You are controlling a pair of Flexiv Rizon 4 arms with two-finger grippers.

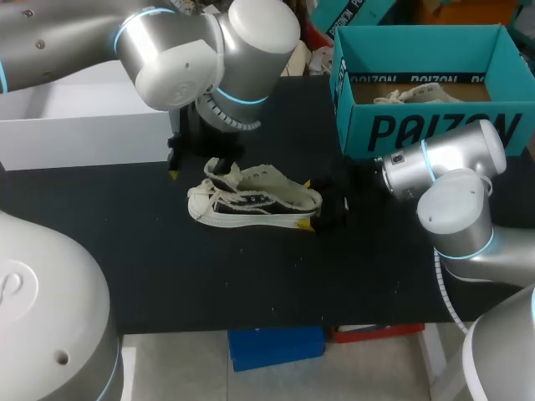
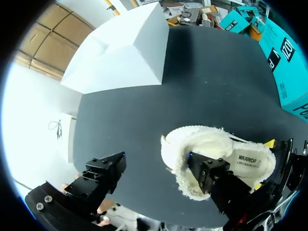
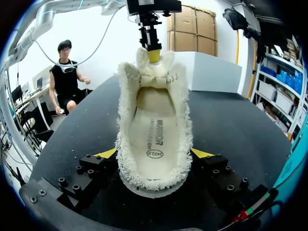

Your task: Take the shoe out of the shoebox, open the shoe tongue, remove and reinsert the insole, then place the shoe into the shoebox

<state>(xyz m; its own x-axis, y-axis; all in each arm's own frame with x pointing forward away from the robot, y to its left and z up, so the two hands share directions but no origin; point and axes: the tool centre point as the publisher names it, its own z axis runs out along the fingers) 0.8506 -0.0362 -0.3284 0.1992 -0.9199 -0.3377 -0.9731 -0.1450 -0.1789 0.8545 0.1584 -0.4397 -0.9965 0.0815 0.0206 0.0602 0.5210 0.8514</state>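
Black table [image 1: 167, 276] takes up most of the scene, with a white box [image 1: 84, 125] at its far left. Just right of that box the left gripper [image 1: 199, 170] hangs over the toe end of the shoe [image 1: 255, 200]. It is spread wide: one finger [image 2: 103, 173] stands out over bare table, and the other [image 2: 207, 171] is inside the mouth of the shoe, against the tongue [image 3: 154, 72]. It holds nothing between its fingers. The shoe lies mid-table, well clear of the shoebox [image 1: 435, 129], so the first step is done. The tongue stands up and the mouth gapes, so opening the tongue looks to be the step in hand, or just finished. The insole [image 3: 154, 139] lies flat inside. Whether it has been out and back in cannot be told, but I judge that step not yet done, with the return to the shoebox after it. At the heel, the right gripper [image 1: 311, 205] has a yellow tip on either side, and from its wrist view both fingers appear pressed to the heel, pinching it steady. The shoebox sits at the far right, open, with another shoe [image 1: 418, 93] in it.
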